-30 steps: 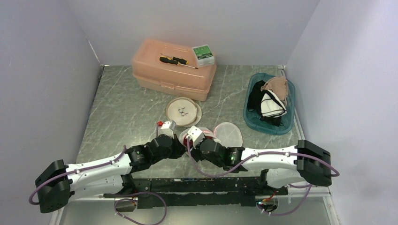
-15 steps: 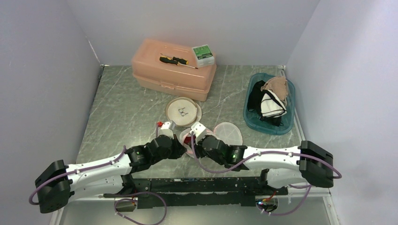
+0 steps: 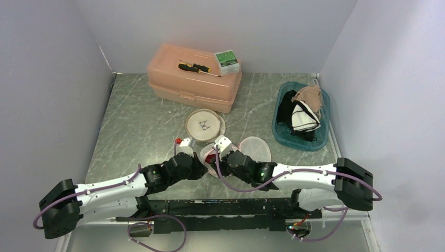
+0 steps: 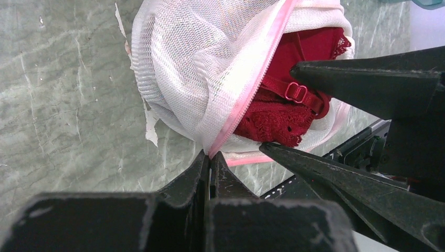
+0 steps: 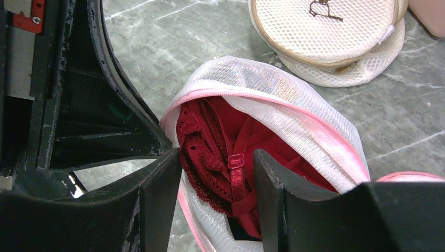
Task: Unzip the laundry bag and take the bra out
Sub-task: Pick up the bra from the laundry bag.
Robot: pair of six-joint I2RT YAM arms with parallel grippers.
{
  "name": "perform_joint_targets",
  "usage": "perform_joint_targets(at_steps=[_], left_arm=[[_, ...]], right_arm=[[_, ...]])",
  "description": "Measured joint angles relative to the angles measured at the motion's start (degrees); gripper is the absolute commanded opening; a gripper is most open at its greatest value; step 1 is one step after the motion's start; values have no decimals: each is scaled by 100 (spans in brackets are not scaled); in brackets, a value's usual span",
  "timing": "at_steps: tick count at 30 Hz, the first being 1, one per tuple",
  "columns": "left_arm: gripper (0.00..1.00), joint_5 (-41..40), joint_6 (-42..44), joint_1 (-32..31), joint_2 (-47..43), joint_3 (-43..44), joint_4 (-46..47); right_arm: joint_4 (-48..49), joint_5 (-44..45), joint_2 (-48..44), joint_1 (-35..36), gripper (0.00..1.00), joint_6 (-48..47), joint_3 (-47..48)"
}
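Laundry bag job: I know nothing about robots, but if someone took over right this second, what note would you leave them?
Left tool: shut, pinching the laundry bag at its pink zipper edge.
Right tool: open, one finger on either side of the red bra at the bag's mouth.
Done: the bag is unzipped and the bra is showing.
Left to do: close the right tool on the bra and pull it clear of the bag.

Mesh laundry bag, lace bra, smooth marbled table
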Motion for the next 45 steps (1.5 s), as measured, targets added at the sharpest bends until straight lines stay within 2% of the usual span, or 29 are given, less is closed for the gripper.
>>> perform_joint_targets(at_steps=[4, 8, 12, 19, 25, 30, 40, 45], left_arm=[[3, 11, 0, 0, 0, -22, -2], [3, 20, -2, 0, 0, -28, 0], [2, 48, -35, 0, -13, -50, -2], [3, 57, -46, 0, -50, -52, -2], [3, 57, -83, 0, -57, -131, 2], [3, 52, -157, 0, -234, -264, 26], [3, -55, -262, 0, -741, -293, -179], [3, -114, -254, 0, -756, -293, -501]], right_arm=[[33, -81, 9, -17, 58, 76, 0], [31, -162, 125, -20, 54, 146, 28], [28, -232, 271, -20, 41, 190, 39], [35, -245, 234, -22, 24, 269, 39], [33, -367, -11, -140, 18, 369, 28], [13, -651, -321, -365, 0, 584, -83], [-162, -1191, -879, -693, 0, 782, -295], [-258, -1768, -1517, -1220, 0, 800, -479]])
